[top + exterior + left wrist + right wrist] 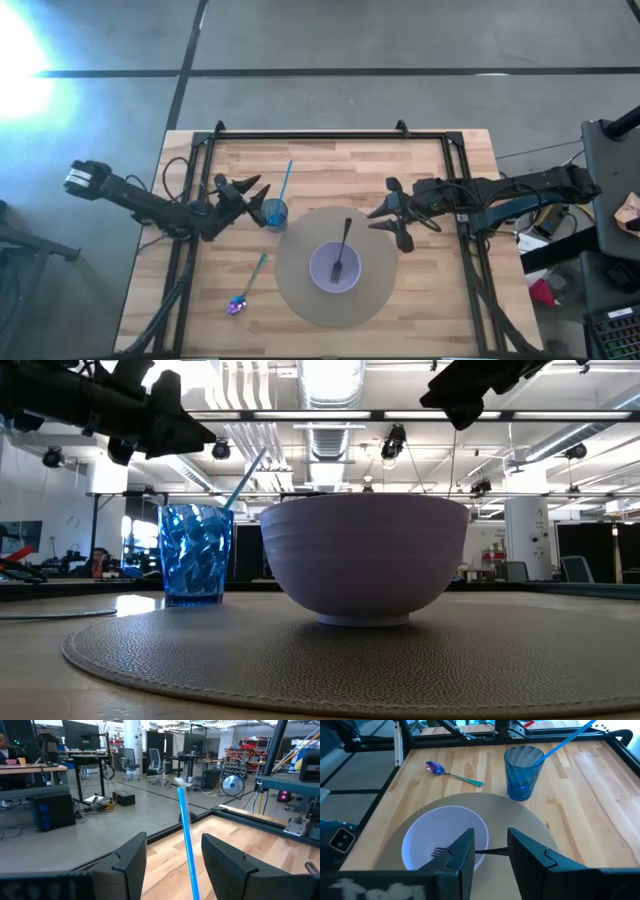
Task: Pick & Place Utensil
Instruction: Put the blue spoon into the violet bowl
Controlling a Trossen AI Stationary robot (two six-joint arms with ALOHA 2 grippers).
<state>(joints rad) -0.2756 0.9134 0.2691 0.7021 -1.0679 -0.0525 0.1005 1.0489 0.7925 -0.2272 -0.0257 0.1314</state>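
Observation:
A blue tumbler [275,213] stands on the wooden table with a blue straw [284,180] leaning out of it. My left gripper [258,195] hovers open just left of the tumbler; in its wrist view the straw [186,835] rises between the spread fingers without touching them. A lilac bowl [335,268] sits on a round grey mat [300,300] and holds a dark fork [343,248], handle leaning on the rim. An iridescent spoon [248,288] lies flat on the table left of the mat. My right gripper [388,228] hangs open above the mat's right edge, to the right of the fork's handle [492,851].
A black metal frame [330,137] runs along the table's far and side edges. The table's near strip in front of the mat and its far right corner are bare wood. Beyond the table the low view shows a large room with desks and screens.

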